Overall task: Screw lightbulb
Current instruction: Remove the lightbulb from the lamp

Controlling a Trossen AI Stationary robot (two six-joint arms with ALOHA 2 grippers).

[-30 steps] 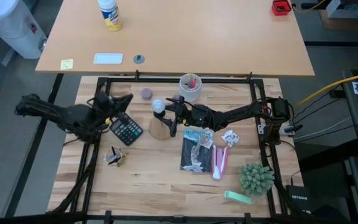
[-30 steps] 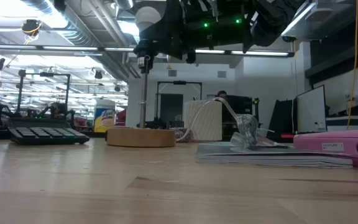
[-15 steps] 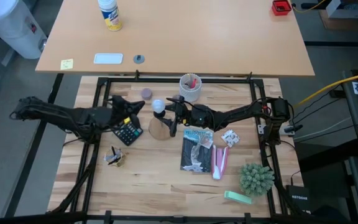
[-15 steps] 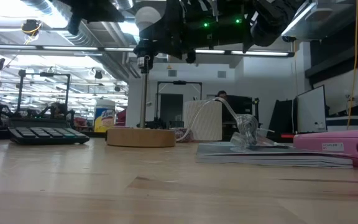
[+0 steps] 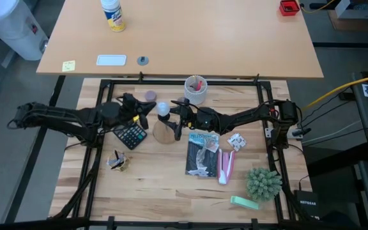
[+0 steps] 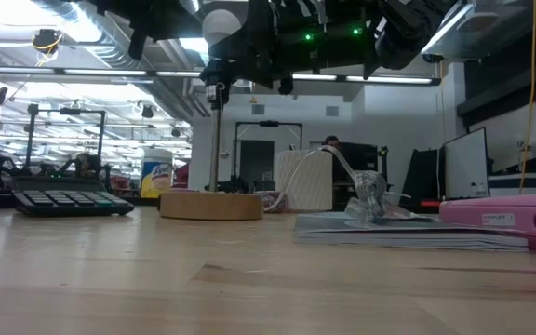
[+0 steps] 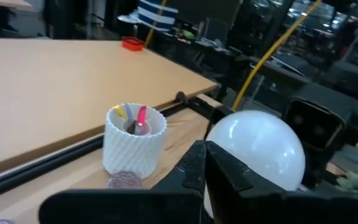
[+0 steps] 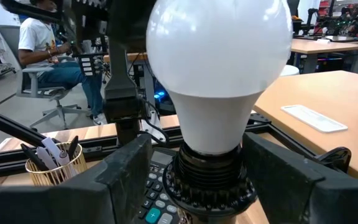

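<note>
The left arm reaches in from the table's left edge, its gripper [image 5: 147,108] pinched closed near the middle of the far half. The right arm stretches from the right edge toward the centre, its gripper [image 5: 171,121] part open, fingers [image 8: 126,168] around the socket below the bulb.

The lightbulb [image 5: 162,108] sits atop the socket stand [image 5: 163,132] at the desk [image 5: 158,185] centre. Calculator [image 5: 130,135] lies left of the stand, cup [image 5: 195,89] behind it, booklet [image 5: 202,153] to its right.
</note>
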